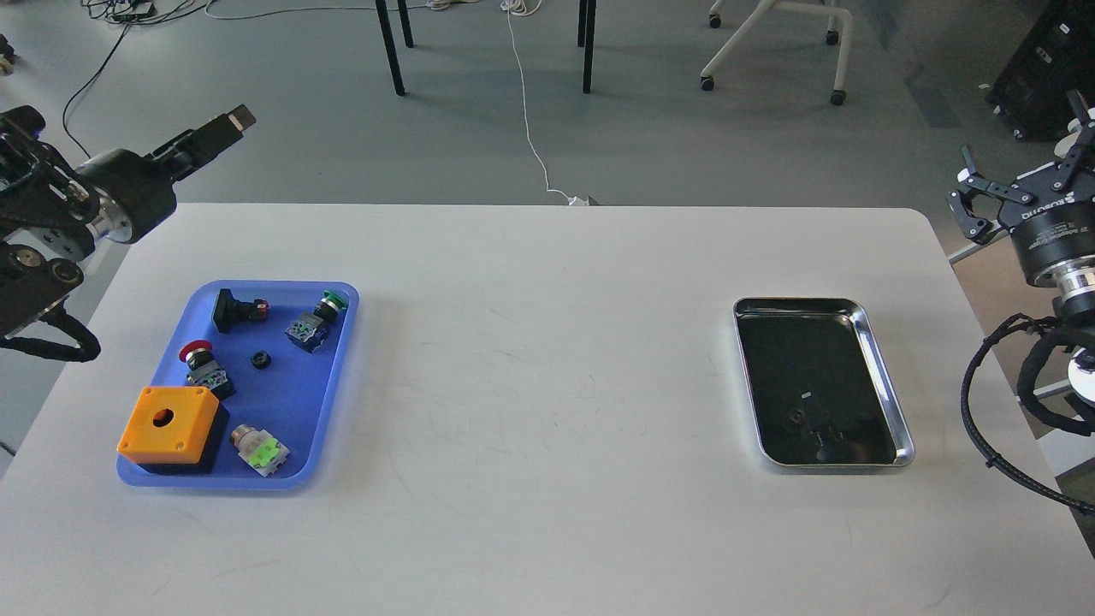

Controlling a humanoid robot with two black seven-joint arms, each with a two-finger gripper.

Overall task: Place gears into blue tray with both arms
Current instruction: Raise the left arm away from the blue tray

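Observation:
The blue tray (301, 409) lies at the table's left. One gear (260, 360), a tiny black toothed ring, rests loose on the tray floor near its middle. A second small dark round thing (796, 418) lies in the silver tray, hard to tell from the reflections. My left gripper (229, 122) is raised beyond the table's far-left corner, well away from the blue tray; it is seen side-on, so its fingers cannot be told apart. My right gripper (1023, 141) hovers off the table's right edge, open and holding nothing.
The blue tray also holds an orange box (168, 422), a red-capped switch (199, 363), a green-capped switch (329, 304), a black part (234, 310) and a green-white part (261, 450). The silver tray (891, 387) sits right of centre. Chair and table legs stand beyond the table.

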